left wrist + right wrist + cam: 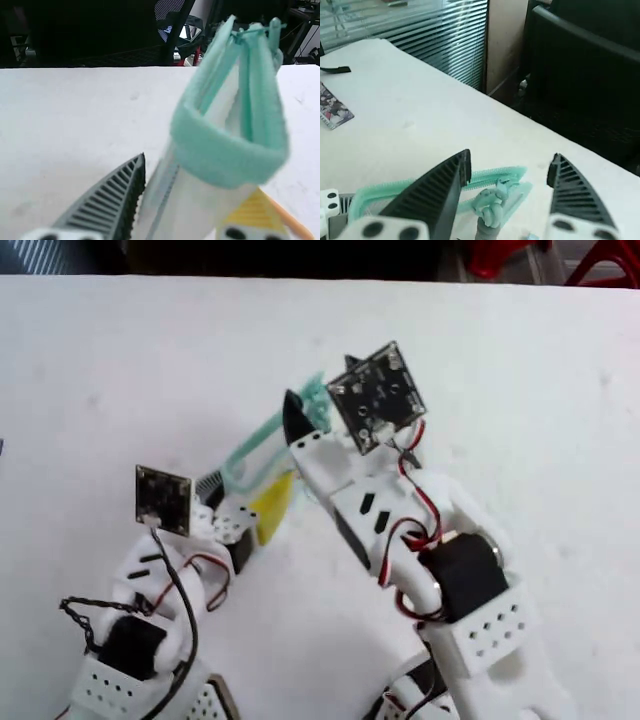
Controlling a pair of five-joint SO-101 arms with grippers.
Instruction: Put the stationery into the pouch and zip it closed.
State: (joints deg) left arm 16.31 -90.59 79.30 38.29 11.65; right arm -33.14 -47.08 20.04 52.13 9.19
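White table point(100, 360); left end effector point(197, 175) grips the pouch point(230, 150), right end effector point(511, 156) spread wide; pouch's inside hidden.

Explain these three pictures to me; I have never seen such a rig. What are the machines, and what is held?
Two small robot arms sit at a white table. One picture looks down from above; the other two come from cameras on each arm's wrist. The left gripper holds a pale pouch with a mint-green zipper. The right gripper is open, with the zipper pull between its fingers. A small printed card lies farther off.
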